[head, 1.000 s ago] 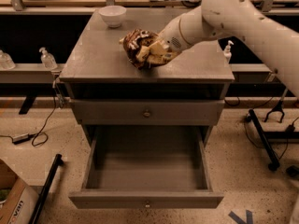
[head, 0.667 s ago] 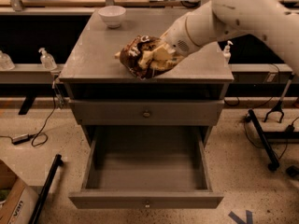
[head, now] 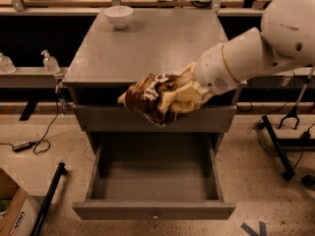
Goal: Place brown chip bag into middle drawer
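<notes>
My gripper (head: 172, 98) is shut on the brown chip bag (head: 146, 99), a crumpled dark-brown foil bag with white lettering. It holds the bag in the air in front of the cabinet's front edge, above the open middle drawer (head: 153, 181). The drawer is pulled out wide and its grey inside shows nothing in it. Its small knob (head: 155, 214) faces the camera at the bottom. The white arm (head: 256, 53) reaches in from the right. The upper drawer front is partly hidden behind the bag.
A white bowl (head: 119, 16) stands at the back left of the grey cabinet top (head: 147, 48). Two clear bottles (head: 50, 62) sit on a shelf at the left. A cardboard box (head: 15, 215) and a black cable lie on the floor at left; a stand base is at right.
The gripper has carried the chip bag off the cabinet top, forward, to in front of the cabinet's front edge above the open drawer.
</notes>
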`<state>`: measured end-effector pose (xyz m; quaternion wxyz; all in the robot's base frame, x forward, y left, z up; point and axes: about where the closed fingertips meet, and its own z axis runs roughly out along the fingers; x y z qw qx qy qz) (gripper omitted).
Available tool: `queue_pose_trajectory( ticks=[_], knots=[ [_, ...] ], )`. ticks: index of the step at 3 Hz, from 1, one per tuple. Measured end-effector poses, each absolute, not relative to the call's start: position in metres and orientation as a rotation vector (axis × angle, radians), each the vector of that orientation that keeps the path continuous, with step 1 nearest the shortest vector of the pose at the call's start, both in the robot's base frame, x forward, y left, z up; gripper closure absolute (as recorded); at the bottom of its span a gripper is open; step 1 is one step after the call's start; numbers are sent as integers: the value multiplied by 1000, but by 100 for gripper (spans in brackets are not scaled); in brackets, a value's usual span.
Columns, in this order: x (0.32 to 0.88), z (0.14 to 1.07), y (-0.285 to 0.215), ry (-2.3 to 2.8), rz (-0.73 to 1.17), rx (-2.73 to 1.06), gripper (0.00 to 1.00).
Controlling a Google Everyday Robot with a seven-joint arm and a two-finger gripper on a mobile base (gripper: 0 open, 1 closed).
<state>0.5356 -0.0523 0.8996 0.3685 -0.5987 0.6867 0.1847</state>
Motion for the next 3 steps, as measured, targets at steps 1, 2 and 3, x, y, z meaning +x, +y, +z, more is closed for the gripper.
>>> queue_pose_trajectory(
  ticks=[1,2,3],
  knots=[
    [504,859,-66,1798,610,-1540,100],
    [514,812,-67,1833,687,-1516,100],
    [514,812,-67,1833,687,-1516,100]
  ],
)
